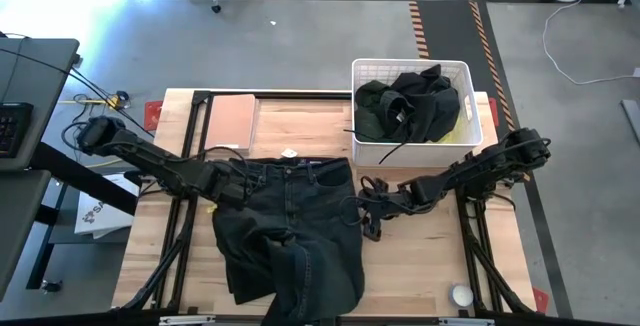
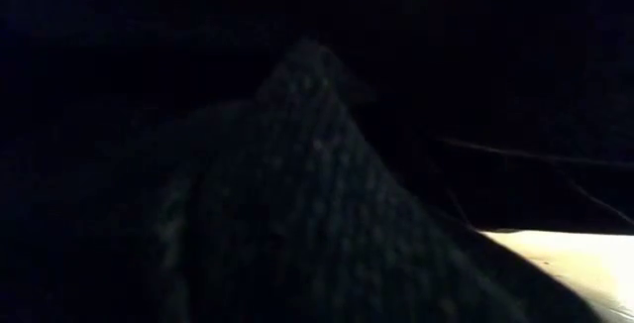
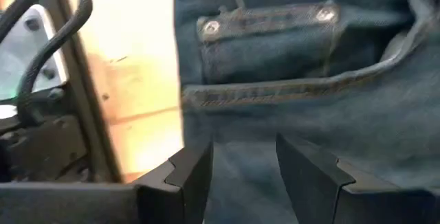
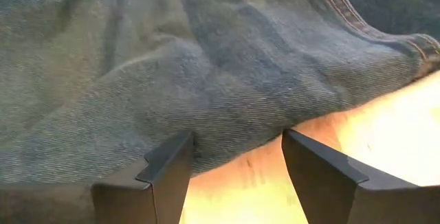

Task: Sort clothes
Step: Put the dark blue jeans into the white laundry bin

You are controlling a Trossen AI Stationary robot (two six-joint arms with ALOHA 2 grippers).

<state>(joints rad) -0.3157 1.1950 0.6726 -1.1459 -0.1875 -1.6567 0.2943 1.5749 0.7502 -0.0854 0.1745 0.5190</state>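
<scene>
Dark blue jeans (image 1: 290, 226) lie flat on the table, waistband toward the far edge, legs bunched toward the near edge. My left gripper (image 1: 232, 194) stands open at the jeans' left side by the hip; in the left wrist view it (image 3: 244, 176) points down at the denim just below the front pocket (image 3: 275, 66). My right gripper (image 1: 372, 216) is open at the jeans' right side edge (image 4: 206, 66), and bare wood shows between its fingers (image 4: 237, 176). More dark clothes (image 1: 410, 106) and a neon yellow piece (image 1: 465, 131) fill the white basket (image 1: 410, 63).
The basket stands at the table's far right. A flat tan board (image 1: 230, 121) lies at the far left. A small white round thing (image 1: 461, 294) sits near the front right corner. In the low view dark cloth (image 2: 297, 214) fills nearly everything.
</scene>
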